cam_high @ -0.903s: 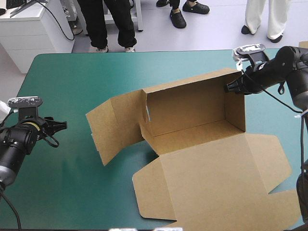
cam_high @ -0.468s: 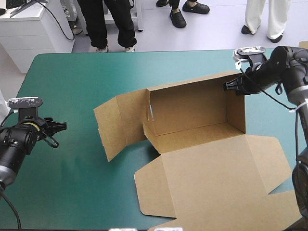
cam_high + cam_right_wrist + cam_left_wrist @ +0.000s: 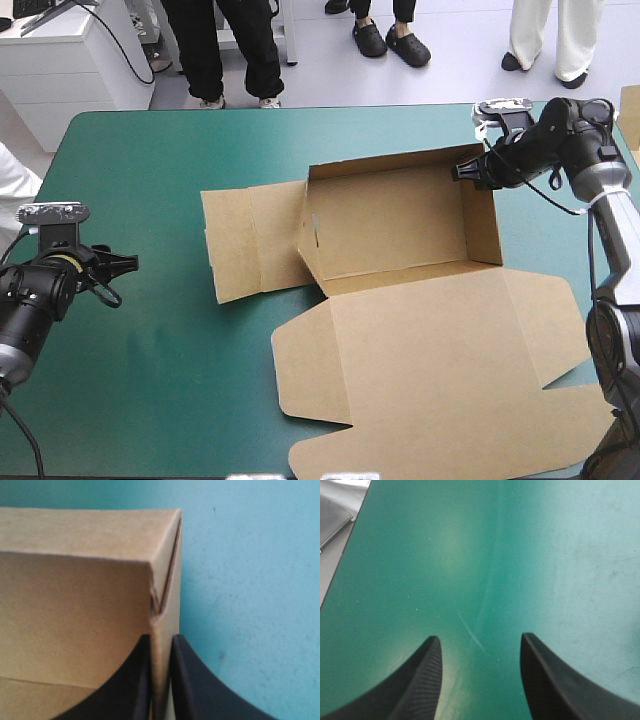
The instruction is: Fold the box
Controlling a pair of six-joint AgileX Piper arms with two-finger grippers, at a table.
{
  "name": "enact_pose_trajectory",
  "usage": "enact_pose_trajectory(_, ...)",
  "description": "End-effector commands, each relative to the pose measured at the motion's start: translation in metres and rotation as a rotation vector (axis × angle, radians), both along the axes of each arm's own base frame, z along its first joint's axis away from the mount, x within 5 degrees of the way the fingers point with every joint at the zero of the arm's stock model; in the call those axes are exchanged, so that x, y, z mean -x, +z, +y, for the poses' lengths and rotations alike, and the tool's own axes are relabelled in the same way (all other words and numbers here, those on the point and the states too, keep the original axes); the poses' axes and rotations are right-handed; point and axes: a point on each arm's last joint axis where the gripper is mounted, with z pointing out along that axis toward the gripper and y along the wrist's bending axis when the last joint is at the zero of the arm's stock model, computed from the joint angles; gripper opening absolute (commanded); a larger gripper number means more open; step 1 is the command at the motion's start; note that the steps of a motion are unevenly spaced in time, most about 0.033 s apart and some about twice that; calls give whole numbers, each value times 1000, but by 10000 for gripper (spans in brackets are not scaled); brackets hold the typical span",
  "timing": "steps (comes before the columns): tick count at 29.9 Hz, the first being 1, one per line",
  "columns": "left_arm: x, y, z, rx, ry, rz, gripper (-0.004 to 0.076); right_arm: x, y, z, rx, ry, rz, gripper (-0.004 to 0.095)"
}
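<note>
Right gripper (image 3: 468,172): clenched on the box (image 3: 390,225), at the upper edge of its right end wall (image 3: 161,655), near the far corner. One black finger sits inside the wall, the other outside, with the board pinched between them. The folded corner stands just ahead of the fingertips. Teal-green cover (image 3: 150,150) lies beside the outer finger.

Box: an open tray with its walls raised, reaching from this gripper toward the other arm. The lid (image 3: 440,370) lies flat on the near side. A side flap (image 3: 245,240) lies flat on the left.

Left gripper (image 3: 480,637): released, fingers spread, cover between and ahead of them. The box is well apart from it.
</note>
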Motion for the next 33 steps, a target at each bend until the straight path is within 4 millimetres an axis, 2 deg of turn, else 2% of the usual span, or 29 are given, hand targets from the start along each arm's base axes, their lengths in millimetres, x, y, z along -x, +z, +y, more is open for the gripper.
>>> enact_pose_trajectory(1, 0, 16, -1, -20, -18, -83, 344, 0, 4, 2, -28, 12, -18, 248)
enact_pose_trajectory(5, 0, 16, -1, -20, -18, -83, 344, -8, 2, 3, -39, 4, -66, 537)
enact_pose_trajectory(8, 0, 16, -1, -20, -18, -83, 344, -8, 4, 3, -31, 16, -91, 659)
enact_pose_trajectory(11, 0, 16, -1, -20, -18, -82, 344, -6, 14, 3, -31, 26, -92, 672)
enact_pose_trajectory(15, 0, 16, -1, -20, -17, -80, 344, 0, 38, 4, -34, 45, -91, 671)
enact_pose_trajectory(19, 0, 16, -1, -20, -17, -78, 344, 16, 71, 1, -17, 38, -108, 671)
enact_pose_trajectory(23, 0, 16, -1, -20, -17, -78, 344, 37, 94, 3, 53, 13, -168, 671)
enact_pose_trajectory(28, 0, 16, -1, -20, -16, -76, 344, 62, 104, 20, 122, 21, -187, 671)
enact_pose_trajectory(33, 0, 16, -1, -18, -16, -76, 344, 66, 105, 29, 69, 29, -180, 685)
